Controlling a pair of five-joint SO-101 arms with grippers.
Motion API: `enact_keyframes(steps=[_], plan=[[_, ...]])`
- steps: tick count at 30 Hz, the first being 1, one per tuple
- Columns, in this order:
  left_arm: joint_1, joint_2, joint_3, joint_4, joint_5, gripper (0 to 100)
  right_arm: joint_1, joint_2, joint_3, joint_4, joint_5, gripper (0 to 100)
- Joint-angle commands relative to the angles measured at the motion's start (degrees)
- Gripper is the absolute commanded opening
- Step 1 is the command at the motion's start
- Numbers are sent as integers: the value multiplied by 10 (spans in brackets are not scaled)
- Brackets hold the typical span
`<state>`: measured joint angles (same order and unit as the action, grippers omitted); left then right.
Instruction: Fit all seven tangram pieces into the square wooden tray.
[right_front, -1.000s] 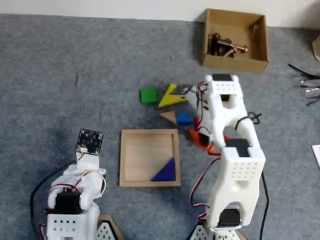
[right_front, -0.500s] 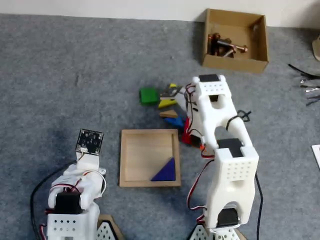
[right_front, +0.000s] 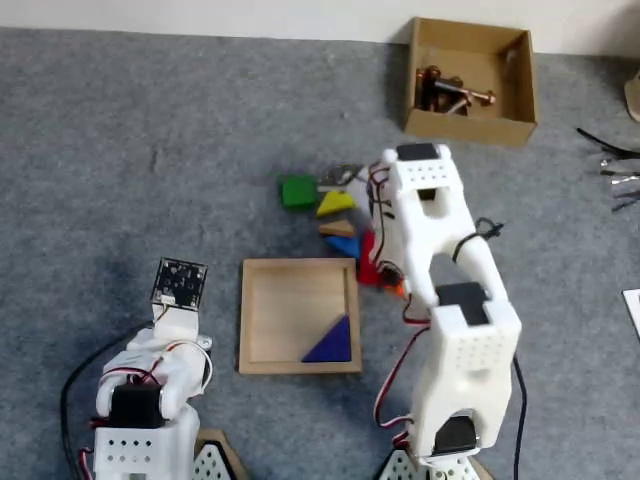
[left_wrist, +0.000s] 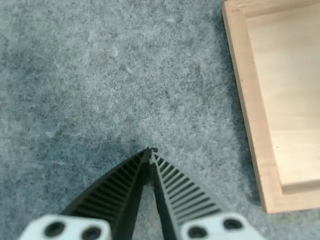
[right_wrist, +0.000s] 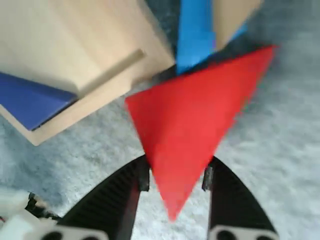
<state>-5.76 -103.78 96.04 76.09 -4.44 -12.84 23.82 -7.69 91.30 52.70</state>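
Moved: right gripper swings red triangle toward wooden tray
Grip: clamped on triangle's side edges; left gripper closed, empty
Feel: probably light, rigid, slick

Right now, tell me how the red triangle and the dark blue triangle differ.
The red triangle is clamped in the right gripper; the dark blue triangle is free of both grippers. The red triangle is outside the wooden tray, close to one of its corners; the dark blue triangle lies flat inside the tray, tucked into a corner. Both are flat triangular tangram pieces.
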Motion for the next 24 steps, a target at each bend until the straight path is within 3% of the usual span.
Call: enact_keyframes(steps=[1,9,16,24], plan=[[7,-4,11,3,-2,6,-7,-85,-1,11,-15,162],[7,-4,11,3,-2,6,-9,-121,22,18,-17,166],[7,-4,11,3,-2,6,-7,-119,54,-51,13,354],[7,-4,11,3,-2,6,-28,-119,117,-110,32,373]])
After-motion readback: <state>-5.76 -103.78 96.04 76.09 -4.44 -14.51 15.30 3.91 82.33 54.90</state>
